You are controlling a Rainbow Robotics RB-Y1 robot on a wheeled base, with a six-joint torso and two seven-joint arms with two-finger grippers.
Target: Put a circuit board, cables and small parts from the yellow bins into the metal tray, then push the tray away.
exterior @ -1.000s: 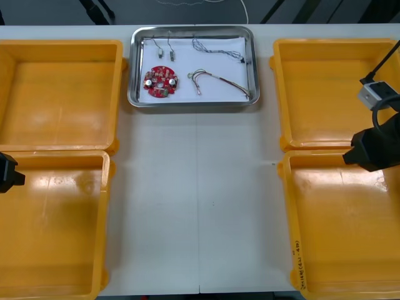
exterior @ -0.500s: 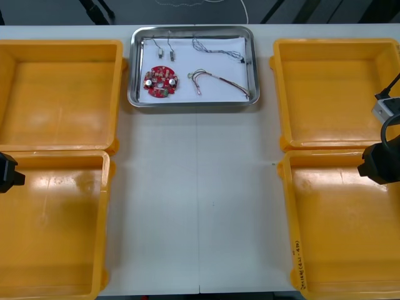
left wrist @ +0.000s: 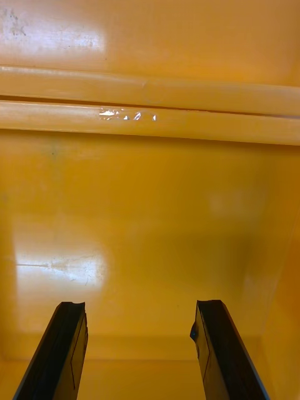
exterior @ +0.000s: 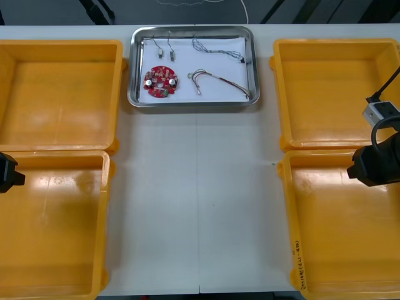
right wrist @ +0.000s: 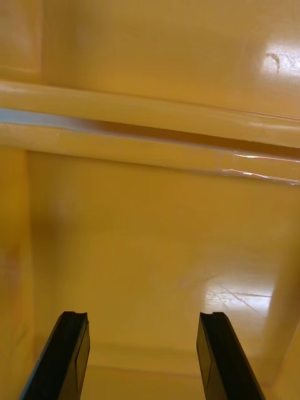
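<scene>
The metal tray [exterior: 132, 69] lies at the table's far middle, white inside. In it are a round red circuit board [exterior: 160, 81], a twisted blue and white cable [exterior: 215, 49], a red and yellow cable [exterior: 219, 81] and small metal parts [exterior: 165, 51]. My right arm [exterior: 375, 165] hangs at the right edge over the seam between the two right bins. The right gripper [right wrist: 142, 315] is open above the near right bin's bare floor [right wrist: 150, 237]. At the left edge waits my left arm [exterior: 6, 172], its gripper [left wrist: 140, 305] open over a bare bin floor [left wrist: 144, 237].
Two yellow bins stand at each side: far left [exterior: 59, 94], near left [exterior: 53, 225], far right [exterior: 334, 90], near right [exterior: 347, 231]. Their floors look bare. A wide strip of light table [exterior: 197, 200] runs between them, in front of the tray.
The right arm drew back toward the right edge and the near bin, then shifted slightly left again. The left arm and the tray's contents have not moved.
</scene>
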